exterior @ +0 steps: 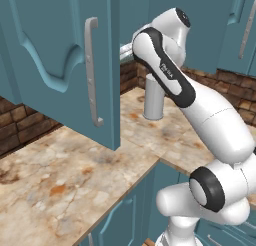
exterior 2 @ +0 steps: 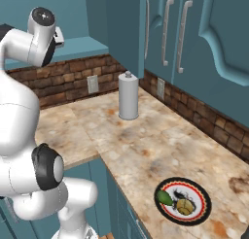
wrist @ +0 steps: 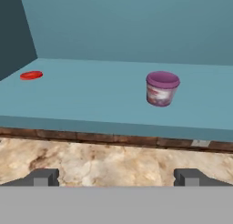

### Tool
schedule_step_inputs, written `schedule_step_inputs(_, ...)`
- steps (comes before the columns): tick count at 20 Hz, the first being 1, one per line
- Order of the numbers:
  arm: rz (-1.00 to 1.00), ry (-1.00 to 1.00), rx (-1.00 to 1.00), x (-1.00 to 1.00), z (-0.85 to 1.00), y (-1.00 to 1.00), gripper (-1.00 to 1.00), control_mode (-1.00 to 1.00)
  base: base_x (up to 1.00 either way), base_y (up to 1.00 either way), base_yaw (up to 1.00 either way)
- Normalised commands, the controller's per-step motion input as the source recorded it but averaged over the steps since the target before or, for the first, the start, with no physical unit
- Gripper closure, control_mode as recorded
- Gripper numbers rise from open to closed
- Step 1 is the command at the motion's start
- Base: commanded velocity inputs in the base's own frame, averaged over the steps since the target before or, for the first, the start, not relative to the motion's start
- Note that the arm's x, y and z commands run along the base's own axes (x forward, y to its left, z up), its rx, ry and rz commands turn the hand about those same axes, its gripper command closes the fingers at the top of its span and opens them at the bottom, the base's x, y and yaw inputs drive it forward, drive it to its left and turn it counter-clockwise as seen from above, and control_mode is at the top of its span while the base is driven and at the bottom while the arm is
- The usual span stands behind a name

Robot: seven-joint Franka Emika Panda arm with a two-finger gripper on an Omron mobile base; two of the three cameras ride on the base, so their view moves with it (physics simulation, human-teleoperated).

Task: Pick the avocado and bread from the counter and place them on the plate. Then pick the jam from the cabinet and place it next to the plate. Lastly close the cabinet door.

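Nearest the hand camera, the two dark fingertips (wrist: 42,177) of the tool (wrist: 116,177) stand spread wide apart with nothing between them, above a strip of the marbled surface (wrist: 113,161). Beyond that strip runs a line of brick, and above it lies the teal shelf (wrist: 91,100) of the cabinet (wrist: 136,22). At the shelf's far left sits a small flat red disc (wrist: 31,75). Right of centre on the same shelf stands the jam (wrist: 162,88), upright, its lilac lid on, well apart from the disc and clear of the fingertips.

From the left base camera, the open cabinet door (exterior: 60,60) hangs at the left with its long grey bar handle (exterior: 91,72), the white arm reaching up beside it.

From the right base camera, a grey paper-towel roll (exterior 2: 128,95) stands upright near the brick wall. Farther right and nearer the surface's front edge lies the plate (exterior 2: 204,209), with the avocado (exterior 2: 164,198) at its left rim and the bread (exterior 2: 184,206) just beside it, towards the centre.
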Motion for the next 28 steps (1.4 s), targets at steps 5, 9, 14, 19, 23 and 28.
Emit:
schedule_step_inputs(5, 0.02, 0.00, -0.01, 0.40, 0.00, 0.04, -1.00, -1.00, 0.00, 0.00, 0.00)
schedule_step_inputs(9, 0.04, 0.00, -0.04, 0.30, 0.00, 0.07, -1.00, -1.00, 0.00, 0.00, 0.00)
schedule_step_inputs(14, 0.00, 0.04, -0.02, 0.35, -0.08, 0.19, -1.00, -1.00, 0.00, 0.00, 0.00)
schedule_step_inputs(19, 0.00, 0.02, 0.00, 0.41, -0.09, 0.17, -1.00, -1.00, 0.00, 0.00, 0.00)
schedule_step_inputs(23, 0.00, 0.00, 0.00, 0.38, -0.12, 0.21, -1.00, -1.00, 0.00, 0.00, 0.00)
schedule_step_inputs(28, 0.00, 0.00, -0.01, 0.38, -0.12, 0.21, -1.00, -1.00, 0.00, 0.00, 0.00)
